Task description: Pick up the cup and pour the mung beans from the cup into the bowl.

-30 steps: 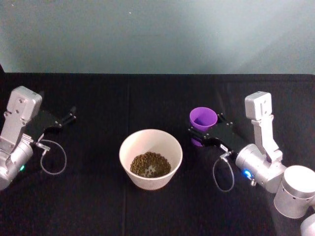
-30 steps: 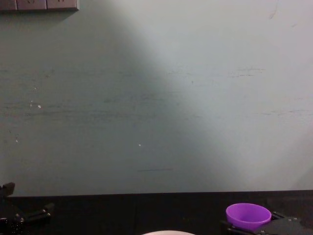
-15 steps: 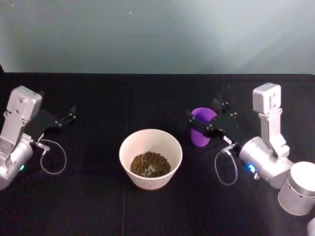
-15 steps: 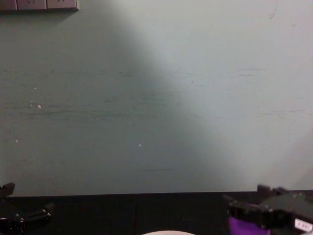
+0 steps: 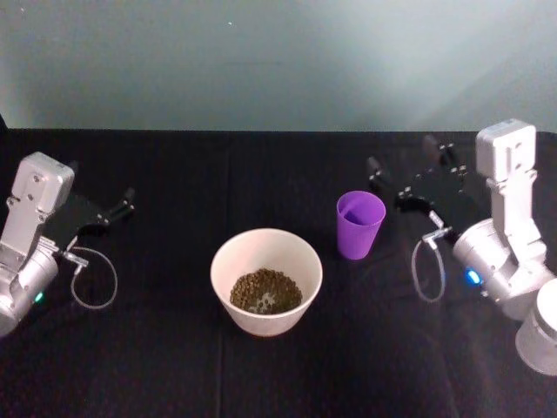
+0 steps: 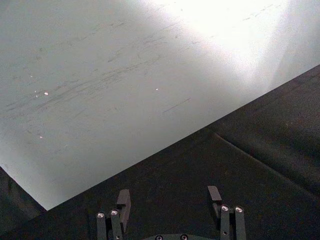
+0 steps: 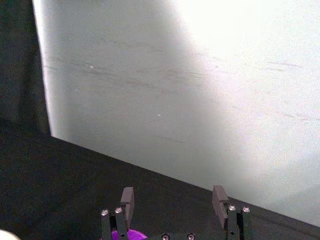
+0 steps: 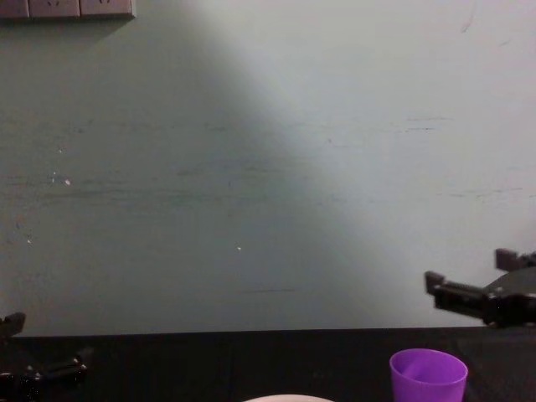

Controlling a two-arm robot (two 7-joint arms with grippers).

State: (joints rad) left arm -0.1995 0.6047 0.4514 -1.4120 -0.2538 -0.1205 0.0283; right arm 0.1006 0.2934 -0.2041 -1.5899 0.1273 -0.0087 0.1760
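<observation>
The purple cup [image 5: 360, 225] stands upright on the black table, right of the bowl [image 5: 224, 261], with only purple showing inside it. The whitish bowl holds a heap of mung beans [image 5: 265, 292]. My right gripper [image 5: 402, 155] hangs open above and to the right of the cup, clear of it. The chest view shows the cup [image 8: 428, 377] low on the table, the right gripper [image 8: 469, 270] above it, and the bowl's rim [image 8: 280, 399]. The right wrist view has the open gripper [image 7: 173, 196] over a sliver of cup [image 7: 127, 234]. My left gripper [image 5: 127, 202] rests open at the far left.
A black cloth covers the table [image 5: 174, 366], which ends at a pale green wall [image 5: 278, 61] behind. A cable loop [image 5: 94, 280] hangs from the left wrist, and another [image 5: 426, 272] from the right wrist.
My right gripper let go of the cup, opened, and rose up and to the right. The cup now stands alone on the table. The left arm has not moved.
</observation>
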